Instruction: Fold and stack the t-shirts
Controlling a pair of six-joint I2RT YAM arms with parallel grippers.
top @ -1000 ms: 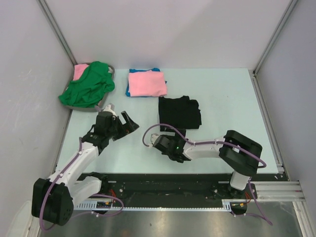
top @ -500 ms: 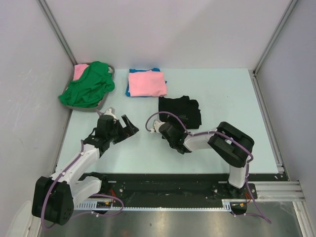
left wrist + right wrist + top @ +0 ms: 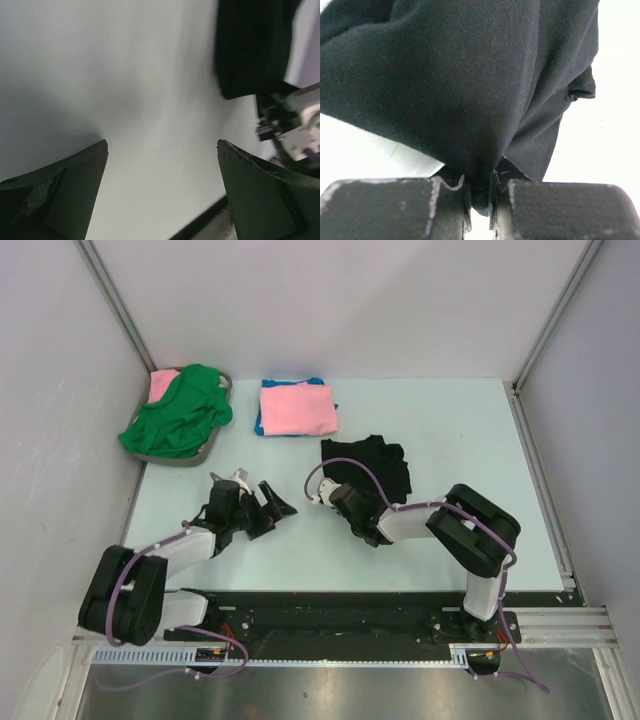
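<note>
Pale green table [image 3: 450, 440] enclosed by white walls. The black t-shirt [image 3: 372, 466] lies near the centre, its near-left edge bunched. The right gripper [image 3: 480, 191] is clamped on a fold of that edge, fingers nearly together. The left gripper [image 3: 161, 146] is spread wide with nothing in it, low over bare table, left of the black cloth. A folded pink t-shirt [image 3: 298, 408] lies on a blue t-shirt [image 3: 260, 426] at the far side. The green t-shirt [image 3: 180, 412] is heaped in a grey basket [image 3: 206, 454], far left.

Folded stack [image 3: 297, 408] sits right of basket [image 3: 180, 461], behind loose t-shirt [image 3: 378, 466].
</note>
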